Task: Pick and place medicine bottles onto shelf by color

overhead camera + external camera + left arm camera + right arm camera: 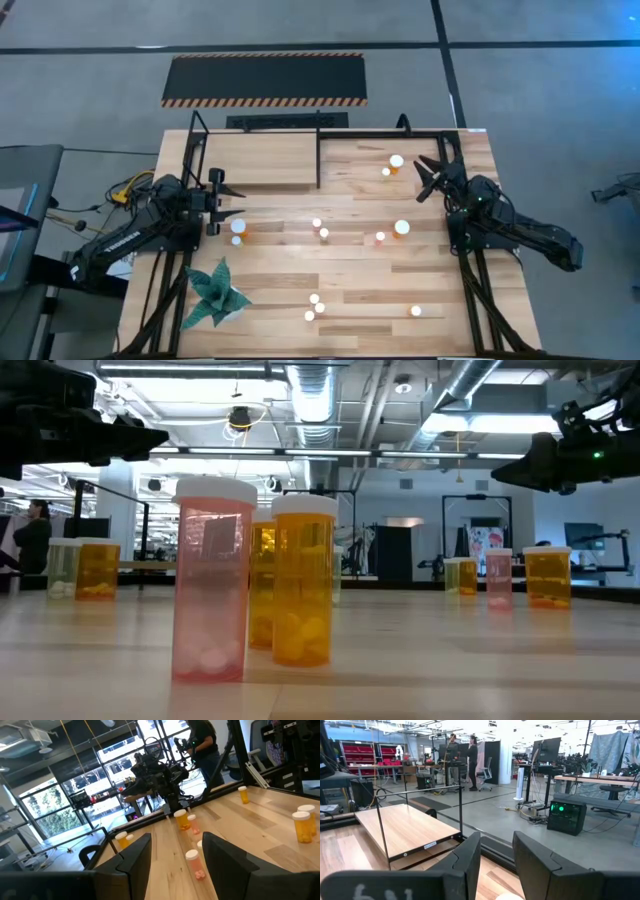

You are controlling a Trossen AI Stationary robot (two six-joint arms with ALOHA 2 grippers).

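Bottles [400, 229] look light, stiff and slick, so grab mid-body under the cap. Left hand [228, 200] hangs released just above one; right hand [428, 177] partly open, empty.

Grey concrete floor [560, 90] surrounds the wooden table [330, 290]. A black panel with hazard-striped edges [265, 78] lies on the floor beyond it. Overhead run exposed ducts [310, 395] and strip lights [470, 423]. Tall windows [45, 800] line one wall; red storage racks [362, 755] and desks with monitors [547, 750] fill the open workshop.
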